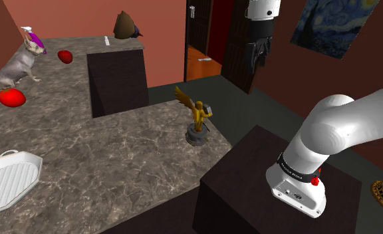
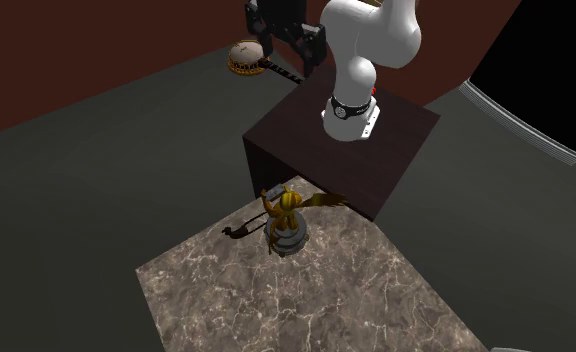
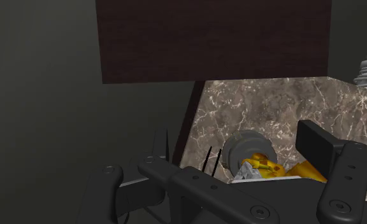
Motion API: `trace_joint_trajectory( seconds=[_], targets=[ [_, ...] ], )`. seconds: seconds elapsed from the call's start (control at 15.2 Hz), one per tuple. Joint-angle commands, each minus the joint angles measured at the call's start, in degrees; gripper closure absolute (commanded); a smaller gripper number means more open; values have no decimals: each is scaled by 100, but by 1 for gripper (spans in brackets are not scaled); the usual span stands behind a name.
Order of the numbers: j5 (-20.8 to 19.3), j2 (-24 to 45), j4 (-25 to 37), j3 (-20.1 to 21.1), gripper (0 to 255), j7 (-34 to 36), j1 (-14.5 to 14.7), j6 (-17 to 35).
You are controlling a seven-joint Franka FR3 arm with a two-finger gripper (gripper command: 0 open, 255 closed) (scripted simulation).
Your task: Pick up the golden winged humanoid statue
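Statue [image 1: 198, 118], golden, winged, upright on marbled counter [image 1: 117, 156], arm-band [image 1: 298, 170] lettering illegible

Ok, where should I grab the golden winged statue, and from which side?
Probably the slim torso of the statue, coming from above. It stands upright on a round grey base, and the wing sweeps up toward the shoulder view's left, so close across the narrow body below it rather than on the thin wing.
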Motion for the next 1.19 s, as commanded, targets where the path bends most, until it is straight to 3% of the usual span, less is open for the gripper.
trace_joint_trajectory(
  seconds=[0.0,0.53,1.12],
  targets=[
    [0,0,0,0,0,0,0,0],
    [221,1723,492,319,0,151,300,943],
    [289,3752,1562,655,0,299,577,1584]
  ],
)
